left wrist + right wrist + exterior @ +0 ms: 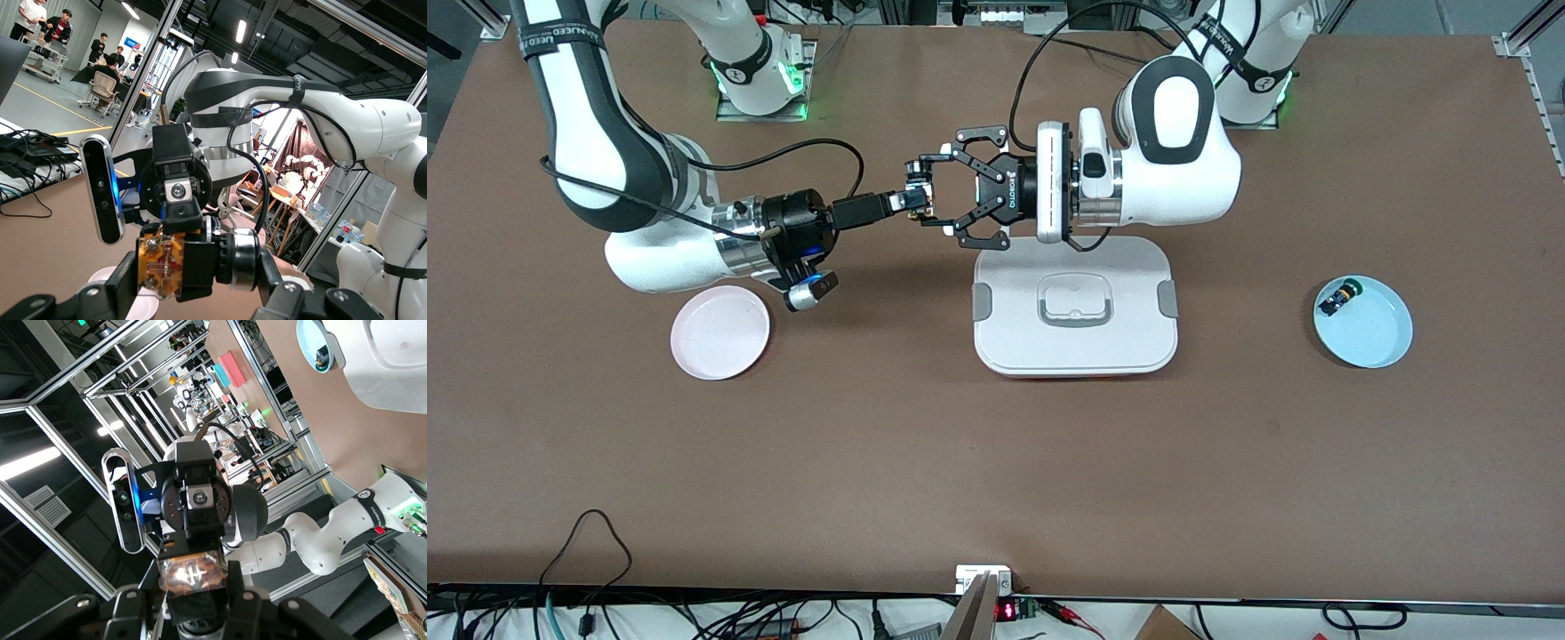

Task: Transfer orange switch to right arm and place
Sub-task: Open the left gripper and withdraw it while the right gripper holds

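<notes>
The orange switch (918,197), a small black part with an orange-copper end, hangs in the air between both grippers, over the table beside the white lidded box. My left gripper (932,193), the wide black claw, has its fingers at the switch's two ends; in the left wrist view (197,277) one finger presses on the orange end of the switch (163,267). My right gripper (911,200), with slim black fingers, clasps the switch's orange end; in the right wrist view (193,603) its fingers flank the switch (193,573) closely.
A white lidded box (1074,356) lies mid-table under the left wrist. A pink plate (720,332) lies toward the right arm's end. A light blue plate (1369,333) toward the left arm's end holds a small black part with a green cap (1338,298).
</notes>
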Robot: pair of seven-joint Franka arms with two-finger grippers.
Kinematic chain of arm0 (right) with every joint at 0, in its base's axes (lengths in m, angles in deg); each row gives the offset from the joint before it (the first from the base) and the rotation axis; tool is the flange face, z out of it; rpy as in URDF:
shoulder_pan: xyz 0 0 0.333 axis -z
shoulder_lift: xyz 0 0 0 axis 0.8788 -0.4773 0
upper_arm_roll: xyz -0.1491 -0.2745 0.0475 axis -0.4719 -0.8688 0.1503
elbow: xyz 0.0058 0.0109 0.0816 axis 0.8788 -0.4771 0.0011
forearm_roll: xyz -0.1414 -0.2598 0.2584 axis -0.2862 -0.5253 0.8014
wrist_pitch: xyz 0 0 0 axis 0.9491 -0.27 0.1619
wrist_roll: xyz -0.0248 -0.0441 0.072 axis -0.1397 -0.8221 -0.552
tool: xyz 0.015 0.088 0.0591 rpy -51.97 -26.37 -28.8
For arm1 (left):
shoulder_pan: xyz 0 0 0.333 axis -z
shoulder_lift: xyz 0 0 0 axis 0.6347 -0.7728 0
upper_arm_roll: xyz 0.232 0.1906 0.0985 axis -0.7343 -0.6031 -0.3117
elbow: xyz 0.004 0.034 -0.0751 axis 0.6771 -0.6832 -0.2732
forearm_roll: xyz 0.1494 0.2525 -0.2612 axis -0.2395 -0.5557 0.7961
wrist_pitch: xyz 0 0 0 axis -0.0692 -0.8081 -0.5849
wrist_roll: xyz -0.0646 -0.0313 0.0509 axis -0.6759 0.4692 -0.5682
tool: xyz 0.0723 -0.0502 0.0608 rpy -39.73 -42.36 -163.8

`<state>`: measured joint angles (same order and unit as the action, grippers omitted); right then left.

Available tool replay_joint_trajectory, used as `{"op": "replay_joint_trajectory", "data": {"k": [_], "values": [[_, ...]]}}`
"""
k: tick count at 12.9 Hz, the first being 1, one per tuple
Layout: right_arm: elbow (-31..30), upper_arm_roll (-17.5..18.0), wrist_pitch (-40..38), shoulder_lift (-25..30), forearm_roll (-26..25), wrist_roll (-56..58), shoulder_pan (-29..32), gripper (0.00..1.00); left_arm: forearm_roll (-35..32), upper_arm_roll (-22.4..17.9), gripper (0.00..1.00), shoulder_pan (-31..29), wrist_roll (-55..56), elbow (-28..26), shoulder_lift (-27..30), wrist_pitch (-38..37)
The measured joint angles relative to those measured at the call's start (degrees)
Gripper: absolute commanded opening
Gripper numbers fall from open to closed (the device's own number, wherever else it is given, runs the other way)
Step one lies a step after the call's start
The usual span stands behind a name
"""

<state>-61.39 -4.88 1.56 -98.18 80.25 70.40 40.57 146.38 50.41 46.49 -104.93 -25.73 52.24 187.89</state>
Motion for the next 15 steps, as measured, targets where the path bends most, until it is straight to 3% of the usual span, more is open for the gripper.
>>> {"op": "replay_joint_trajectory", "data": {"k": [1, 2, 4, 10, 15], "values": [[-0.01, 0.00, -0.01, 0.00, 0.00, 0.68, 0.00, 0.21, 0.00, 0.00, 0.02, 0.00, 0.00, 0.00, -0.01, 0.00], [-0.02, 0.00, -0.02, 0.00, 0.01, 1.07, 0.00, 0.21, 0.00, 0.00, 0.15, 0.00, -0.01, 0.00, -0.01, 0.00], [-0.02, 0.00, -0.02, 0.00, 0.02, 1.53, 0.00, 0.20, 0.00, -0.01, 1.00, 0.00, -0.02, 0.00, -0.01, 0.00], [-0.02, 0.09, 0.49, -0.04, 0.36, 3.83, 0.02, 0.16, 0.03, -0.74, 1.00, -1.05, -0.02, -0.03, 0.01, 0.21], [-0.02, 0.10, 0.55, -0.02, 0.27, 7.88, 0.09, 0.14, 0.03, -2.18, 1.00, -13.55, -0.21, -3.54, 0.82, 0.61]]}}
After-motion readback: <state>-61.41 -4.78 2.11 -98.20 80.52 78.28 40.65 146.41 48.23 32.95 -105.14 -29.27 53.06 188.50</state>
